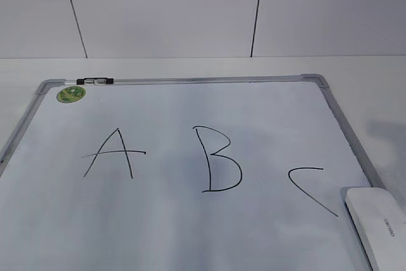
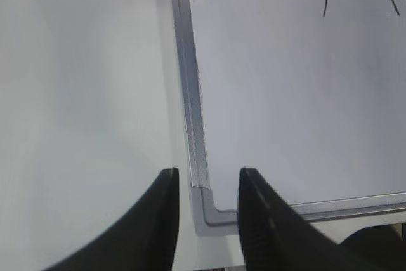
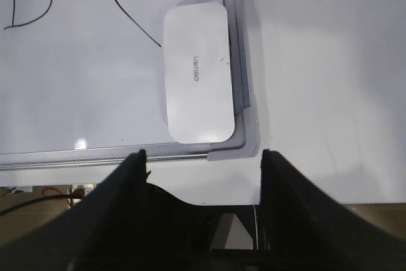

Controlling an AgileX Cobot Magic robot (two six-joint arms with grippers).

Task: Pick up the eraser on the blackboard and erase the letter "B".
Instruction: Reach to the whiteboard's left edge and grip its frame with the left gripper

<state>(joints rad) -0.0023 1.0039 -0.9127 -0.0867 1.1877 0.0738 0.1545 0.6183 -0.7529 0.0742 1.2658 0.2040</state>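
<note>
My right gripper (image 3: 202, 155) hangs spread wide and empty above the board's (image 3: 76, 93) near corner, lined up with the eraser (image 3: 196, 71) lying flat by the frame, right of the B (image 1: 219, 160). My left gripper (image 2: 209, 179) idles, parted.

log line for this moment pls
stage: before pickup | eraser: on board, near right corner | B: intact | left gripper: open | right gripper: open

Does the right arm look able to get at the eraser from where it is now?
Probably yes. The right pincer is open and empty, just off the board's near corner, and the eraser lies flat inside that corner against the frame. Nothing lies between them. The frame beside the eraser may crowd one finger.
</note>
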